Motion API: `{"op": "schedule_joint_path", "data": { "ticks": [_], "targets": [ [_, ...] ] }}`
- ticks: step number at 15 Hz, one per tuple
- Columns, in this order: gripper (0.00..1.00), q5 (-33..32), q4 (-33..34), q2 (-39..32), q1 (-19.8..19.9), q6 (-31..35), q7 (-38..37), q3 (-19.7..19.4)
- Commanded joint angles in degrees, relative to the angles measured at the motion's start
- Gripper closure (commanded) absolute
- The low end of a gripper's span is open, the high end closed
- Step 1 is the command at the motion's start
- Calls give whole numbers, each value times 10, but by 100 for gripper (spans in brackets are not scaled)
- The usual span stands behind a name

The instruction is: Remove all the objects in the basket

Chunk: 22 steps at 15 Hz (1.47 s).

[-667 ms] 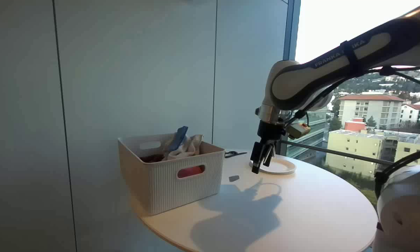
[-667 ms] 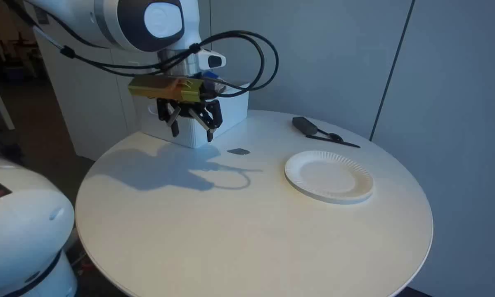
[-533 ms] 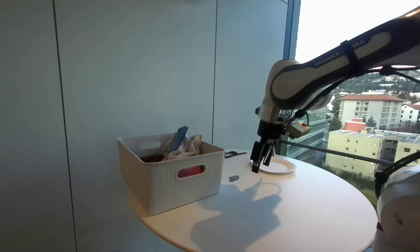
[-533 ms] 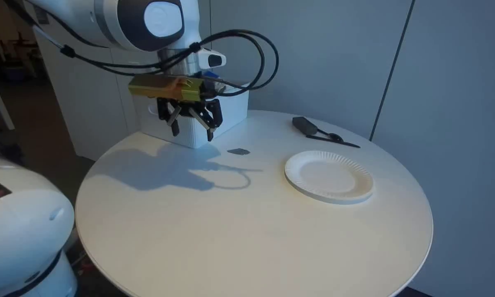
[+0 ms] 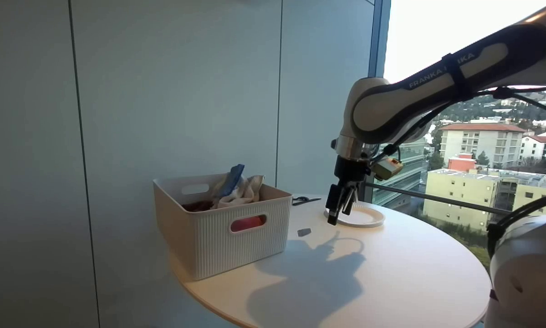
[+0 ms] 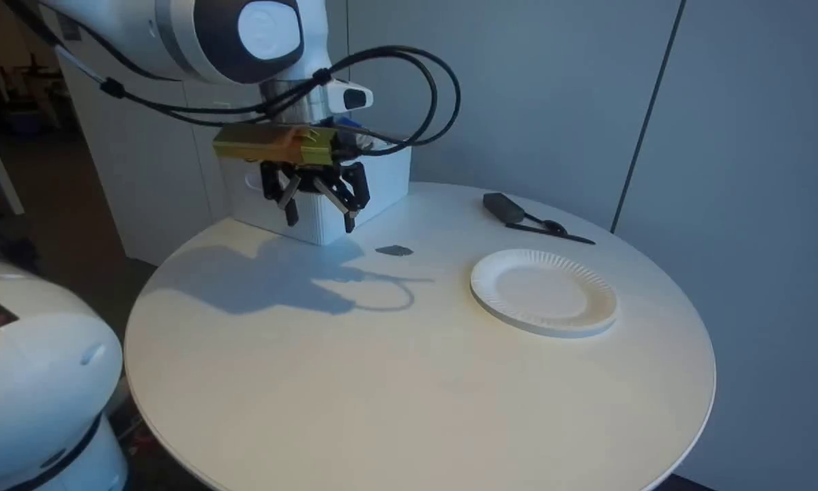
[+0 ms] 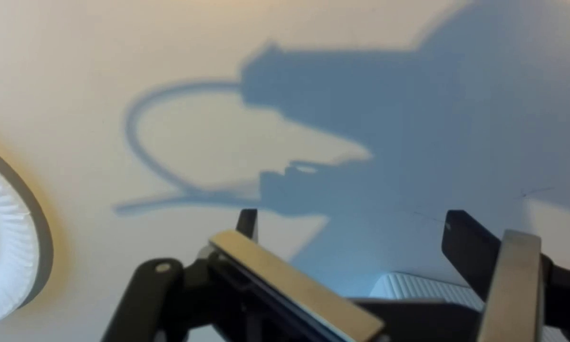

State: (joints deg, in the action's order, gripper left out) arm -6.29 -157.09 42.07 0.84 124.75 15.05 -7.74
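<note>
Barely a stir, with the unloading still to do

At the left, the white, ribbed plastic basket (image 5: 236, 248) stands at the edge of the round white table (image 5: 405, 273), unmoved over the last instant, its load undisturbed: a soft-looking dark red piece (image 5: 197, 206), a crumpled cream cloth (image 5: 238, 199) and a flat-looking blue piece (image 5: 232, 180) poking above the rim. Next along, the small, flat grey scrap (image 5: 304, 232) lies where it did. Further right, the black two-fingered gripper (image 5: 339, 216) has edged upward by the merest touch; it hangs above the table, well apart from the basket, jaws spread wide and nothing between them. The fluted white paper plate (image 5: 368, 217) hasn't stirred. For the task, that is no gain yet; I'd guess the next reach is being lined up.

The basket's walls hide how deep the pile goes, and I can't tell what the pink-red patch (image 5: 249, 223) in its handle slot belongs to. The dark grey and black utensils (image 6: 504, 206) are partly covered by the basket in an exterior view. The wrist view catches only a slice of the plate and, further right, the basket's corner.
</note>
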Motion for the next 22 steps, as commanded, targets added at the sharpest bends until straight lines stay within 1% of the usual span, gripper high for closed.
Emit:
{"op": "schedule_joint_path", "data": {
  "ticks": [1,3,5,7,9,12,14,16,19,20,22],
  "targets": [
    [0,-58,42,6,14,6,13,27],
    [0,-91,88,12,8,-15,27,36],
    [0,-114,138,8,-4,-24,44,47],
    [0,-131,187,-6,-17,-19,69,56],
    [0,-130,232,-30,-41,0,103,57],
    [0,-97,292,-98,-95,43,160,43],
    [0,-81,319,-156,-125,80,205,32],
    [0,-53,345,-215,-147,107,264,20],
    [0,29,384,-298,-168,137,383,7],
    [0,56,398,-322,-192,143,425,-14],
    [0,143,429,-362,-215,149,510,-30]
  ]
}}
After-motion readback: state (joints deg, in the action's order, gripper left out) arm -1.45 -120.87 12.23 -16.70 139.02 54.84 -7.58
